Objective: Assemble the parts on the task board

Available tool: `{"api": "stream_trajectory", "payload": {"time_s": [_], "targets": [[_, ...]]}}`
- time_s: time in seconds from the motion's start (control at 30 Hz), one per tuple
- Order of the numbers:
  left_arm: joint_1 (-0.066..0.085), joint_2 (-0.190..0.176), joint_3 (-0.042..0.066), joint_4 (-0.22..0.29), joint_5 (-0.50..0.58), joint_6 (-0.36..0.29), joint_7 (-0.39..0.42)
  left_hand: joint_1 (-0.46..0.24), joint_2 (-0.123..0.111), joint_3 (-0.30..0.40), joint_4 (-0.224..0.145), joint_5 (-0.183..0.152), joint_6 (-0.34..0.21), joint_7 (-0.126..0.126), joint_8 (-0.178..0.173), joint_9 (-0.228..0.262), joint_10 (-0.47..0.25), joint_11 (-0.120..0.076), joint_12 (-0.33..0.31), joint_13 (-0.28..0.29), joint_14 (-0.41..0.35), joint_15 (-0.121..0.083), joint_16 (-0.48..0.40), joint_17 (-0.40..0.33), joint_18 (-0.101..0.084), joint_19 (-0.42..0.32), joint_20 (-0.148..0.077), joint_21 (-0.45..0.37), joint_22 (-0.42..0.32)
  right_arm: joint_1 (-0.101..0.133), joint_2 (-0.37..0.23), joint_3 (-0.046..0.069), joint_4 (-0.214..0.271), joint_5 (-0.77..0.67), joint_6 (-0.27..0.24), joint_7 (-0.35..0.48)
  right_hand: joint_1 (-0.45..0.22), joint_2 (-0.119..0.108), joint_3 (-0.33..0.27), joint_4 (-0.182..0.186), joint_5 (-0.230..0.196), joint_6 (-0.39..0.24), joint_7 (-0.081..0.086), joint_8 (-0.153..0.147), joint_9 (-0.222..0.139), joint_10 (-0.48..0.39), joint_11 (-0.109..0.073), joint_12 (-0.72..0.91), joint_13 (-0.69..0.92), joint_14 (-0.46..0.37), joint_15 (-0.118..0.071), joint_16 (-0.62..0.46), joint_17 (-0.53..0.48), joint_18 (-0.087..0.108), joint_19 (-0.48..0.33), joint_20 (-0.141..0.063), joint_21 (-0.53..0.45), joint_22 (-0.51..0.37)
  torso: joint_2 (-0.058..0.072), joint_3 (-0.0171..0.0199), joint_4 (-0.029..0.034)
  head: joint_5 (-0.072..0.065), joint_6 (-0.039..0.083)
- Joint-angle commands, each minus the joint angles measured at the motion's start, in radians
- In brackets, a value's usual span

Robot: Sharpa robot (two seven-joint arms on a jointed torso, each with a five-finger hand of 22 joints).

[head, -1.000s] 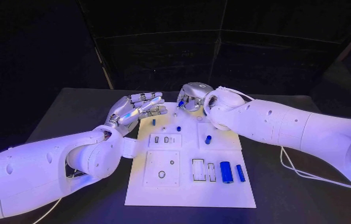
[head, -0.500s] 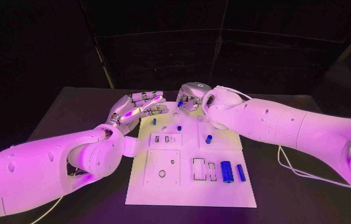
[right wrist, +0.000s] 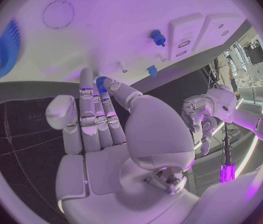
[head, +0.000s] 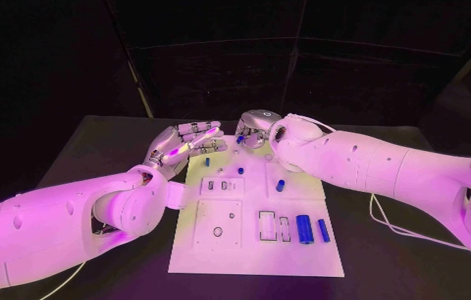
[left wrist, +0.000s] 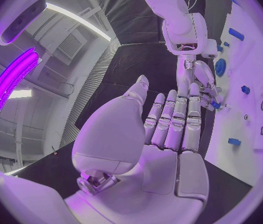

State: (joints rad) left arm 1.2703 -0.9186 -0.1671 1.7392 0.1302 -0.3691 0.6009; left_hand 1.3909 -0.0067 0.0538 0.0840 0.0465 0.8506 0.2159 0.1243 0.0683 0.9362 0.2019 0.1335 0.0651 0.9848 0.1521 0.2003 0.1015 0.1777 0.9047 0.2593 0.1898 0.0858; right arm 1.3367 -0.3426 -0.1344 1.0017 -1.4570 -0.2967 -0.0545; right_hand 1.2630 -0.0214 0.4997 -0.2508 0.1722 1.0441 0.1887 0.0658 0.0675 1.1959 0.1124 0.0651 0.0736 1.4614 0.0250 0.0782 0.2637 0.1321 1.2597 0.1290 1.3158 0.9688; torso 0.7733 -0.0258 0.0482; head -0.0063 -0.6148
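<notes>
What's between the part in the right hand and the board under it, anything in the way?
Nothing visible. The right hand pinches a small blue part over the far end of the task board. The left hand hovers open beside it, off to the board's left edge, not under the part.

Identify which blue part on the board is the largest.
The thick blue cylinder lying near the board's front right; the bar beside it is much thinner.

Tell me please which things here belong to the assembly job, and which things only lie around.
Job: task board; blue part pinched in right hand; blue cylinder; blue rod; left hand, holding nothing.

Lying about: white cable on the black table.
</notes>
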Motion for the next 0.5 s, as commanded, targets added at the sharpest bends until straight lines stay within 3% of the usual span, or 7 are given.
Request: {"api": "stream_trajectory", "payload": {"time_s": [0.03,0.5], "targets": [[0.002,0.002,0.001,0.001,-0.003,0.004,0.015,0.001,0.013,0.001,-0.005,0.0,0.007,0.041,-0.007,-0.001,0.005,0.001,-0.007,0.0,0.005,0.004,-0.006,-0.001,0.002,0.007,0.002,-0.006,-0.002,0.002,0.005,0.0,-0.005,-0.006,0.018,-0.005,-0.001,-0.017,0.002,0.011,-0.005,-0.024,0.005,-0.006,-0.003,-0.029,0.004,-0.006,-0.007,0.009,0.002,-0.005,0.003,-0.012,-0.015,0.001,-0.002,-0.012,0.0,-0.0004,-0.0001,0.002,-0.001],[0.002,0.002,0.001,-0.002,-0.003,0.007,0.006,0.0,0.014,0.001,-0.006,0.0,0.005,0.043,-0.009,-0.002,0.002,0.002,-0.01,-0.001,0.005,0.005,-0.009,-0.002,0.002,0.007,0.002,-0.008,-0.003,0.002,0.014,0.0,-0.019,-0.009,0.023,-0.012,-0.001,-0.053,-0.025,0.037,-0.05,-0.104,0.017,-0.005,-0.003,-0.147,0.023,0.0,-0.01,0.012,0.014,-0.007,0.011,-0.003,-0.049,0.015,-0.032,-0.07,0.001,0.0002,-0.0008,0.004,-0.002]]}}
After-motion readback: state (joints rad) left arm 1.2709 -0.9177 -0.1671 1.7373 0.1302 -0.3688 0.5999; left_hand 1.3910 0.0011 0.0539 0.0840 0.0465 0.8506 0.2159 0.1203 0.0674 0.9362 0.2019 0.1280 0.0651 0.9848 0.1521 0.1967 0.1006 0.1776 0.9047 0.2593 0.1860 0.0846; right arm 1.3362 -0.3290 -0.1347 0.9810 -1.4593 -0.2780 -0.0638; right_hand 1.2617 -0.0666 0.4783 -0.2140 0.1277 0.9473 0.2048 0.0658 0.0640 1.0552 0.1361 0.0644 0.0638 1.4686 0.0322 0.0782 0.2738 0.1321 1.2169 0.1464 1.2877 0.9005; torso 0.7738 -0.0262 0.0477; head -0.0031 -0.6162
